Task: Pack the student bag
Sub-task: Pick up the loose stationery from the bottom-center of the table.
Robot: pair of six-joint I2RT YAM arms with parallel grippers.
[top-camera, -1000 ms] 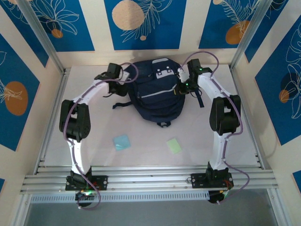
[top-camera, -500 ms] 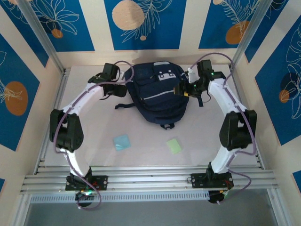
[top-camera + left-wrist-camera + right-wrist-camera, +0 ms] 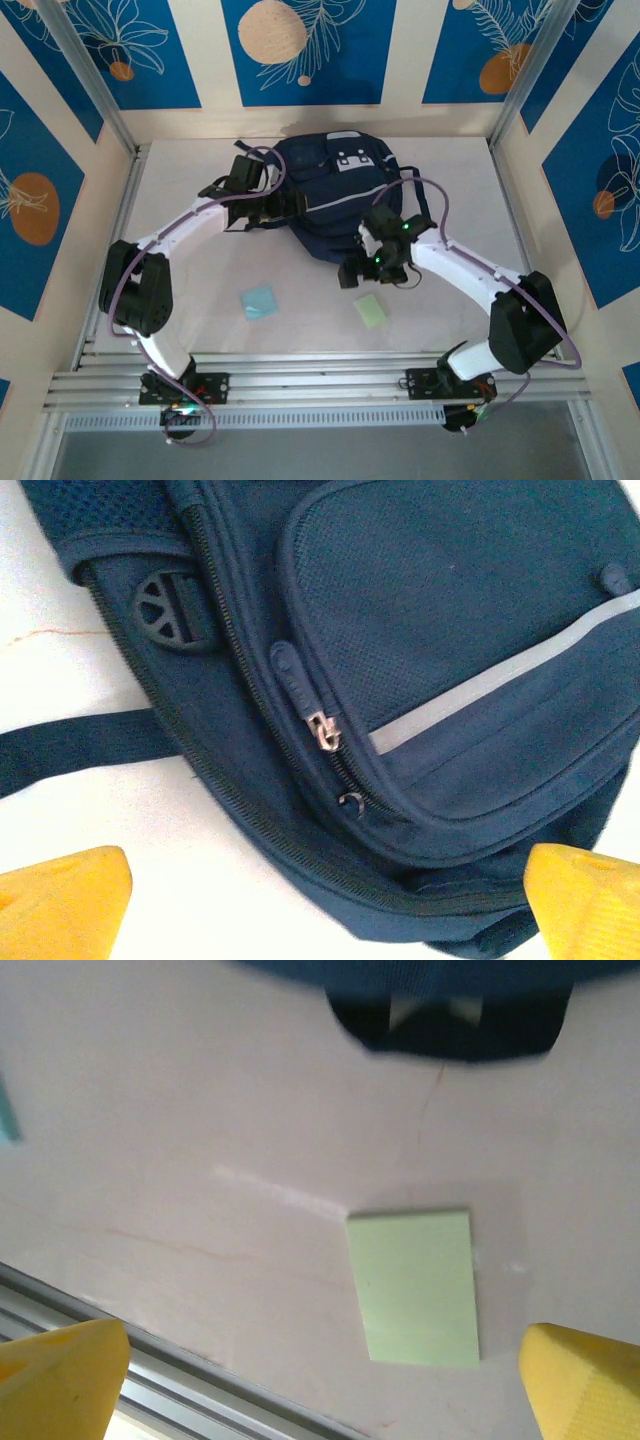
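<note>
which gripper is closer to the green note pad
Right. The right gripper hangs close by the green note pad, just beyond it; the left gripper is farther off, at the student bag.

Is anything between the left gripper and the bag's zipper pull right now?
Nothing visible. The left gripper hangs open over the bag, and the zipper pull lies exposed with no flap or object over it. The loose strap lies off to one side.

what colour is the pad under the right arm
Pale green; the pad shows best in the right wrist view.
</note>
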